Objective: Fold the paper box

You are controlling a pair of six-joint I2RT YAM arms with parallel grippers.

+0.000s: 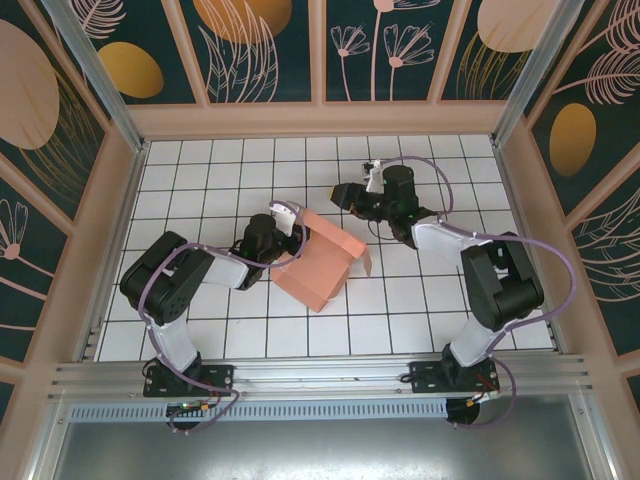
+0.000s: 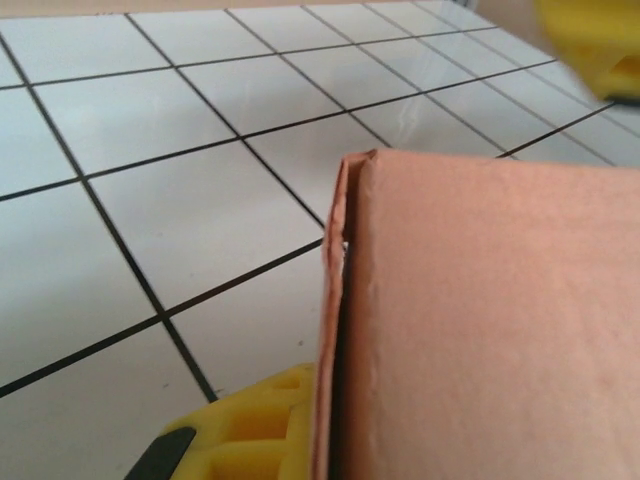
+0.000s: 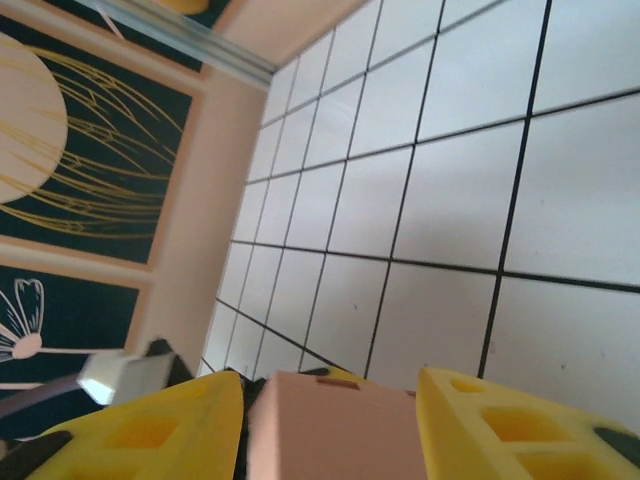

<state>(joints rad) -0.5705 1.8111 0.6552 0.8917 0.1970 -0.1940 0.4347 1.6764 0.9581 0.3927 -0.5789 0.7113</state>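
The salmon-pink paper box (image 1: 322,265) sits tilted on the white tiled floor between the two arms, with a small flap hanging at its right side. My left gripper (image 1: 283,228) is shut on the box's upper-left edge. In the left wrist view the doubled card edge (image 2: 335,330) runs straight up from a yellow finger (image 2: 250,430), and the box face (image 2: 500,320) covers the right half. My right gripper (image 1: 343,193) hovers just beyond the box's far end, open. In the right wrist view the box top (image 3: 335,430) shows between its yellow fingers (image 3: 180,420), a dark gap beside the left one.
Peach-framed walls with dark floral panels (image 1: 260,50) close in the floor on three sides. An aluminium rail (image 1: 320,375) runs along the near edge by the arm bases. Bare tiles (image 1: 200,180) lie to the far left and the near right (image 1: 420,320).
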